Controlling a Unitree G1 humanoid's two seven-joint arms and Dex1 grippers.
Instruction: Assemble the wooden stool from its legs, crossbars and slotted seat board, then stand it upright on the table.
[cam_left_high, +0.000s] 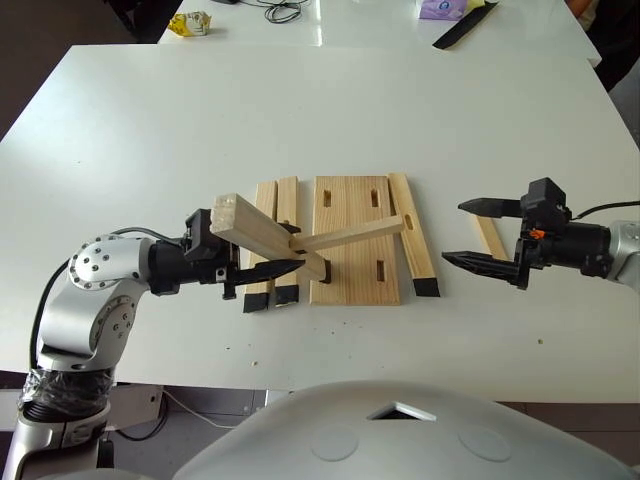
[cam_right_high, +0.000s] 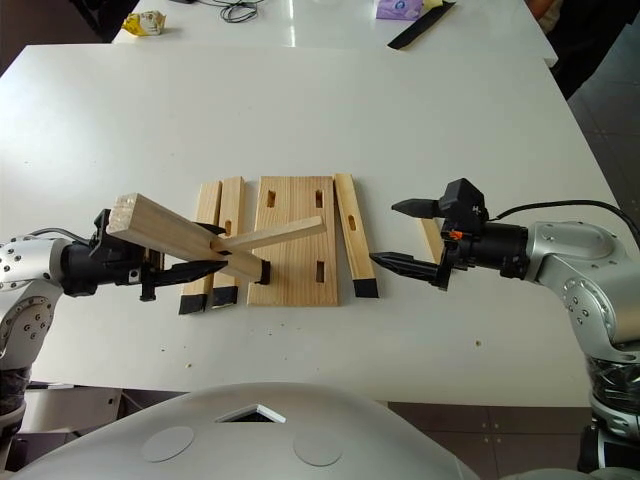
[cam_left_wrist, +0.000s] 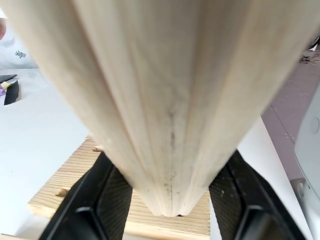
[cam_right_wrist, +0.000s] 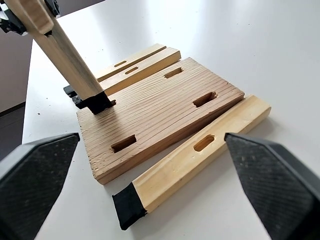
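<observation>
My left arm (cam_left_high: 100, 290) is bent at the near-left edge, with the forearm running right. The left gripper (cam_left_high: 268, 262) is clamped on a tilted wooden leg (cam_left_high: 250, 228). My right arm (cam_left_high: 600, 245) comes in from the right, and the right gripper (cam_left_high: 455, 232) gapes wide, fingers pointing left.
</observation>
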